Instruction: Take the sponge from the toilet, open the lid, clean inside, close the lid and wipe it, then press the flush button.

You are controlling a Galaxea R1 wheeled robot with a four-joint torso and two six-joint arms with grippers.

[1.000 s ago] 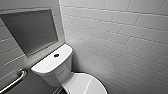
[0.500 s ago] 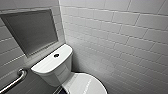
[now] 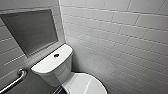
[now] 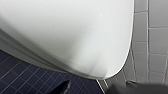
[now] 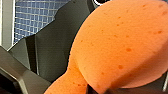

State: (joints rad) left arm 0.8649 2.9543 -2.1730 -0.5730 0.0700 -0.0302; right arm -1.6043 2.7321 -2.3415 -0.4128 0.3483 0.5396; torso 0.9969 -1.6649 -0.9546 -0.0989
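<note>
Nothing has shifted since the earlier frame; head view matches. Toilet [image 3: 53, 70] stands in the corner of the white-tiled wall [image 3: 120, 37]. Flush button [image 3: 56, 55] sits mid tank top. Lid [image 3: 87, 86] is down over the bowl, in front of the tank. Recessed niche [image 3: 31, 31] sits above the toilet, grab bar [image 3: 15, 81] beside its tank. In the left wrist view the lid's glossy white surface [image 4: 70, 32] is close, with dark blue floor tiles [image 4: 25, 80] beneath. Left gripper [image 4: 102, 87]: grip cannot be told. Right gripper [image 5: 95, 88] is clenched on the sponge [image 5: 120, 45], which is pinched narrow at the grip and off the toilet.
</note>
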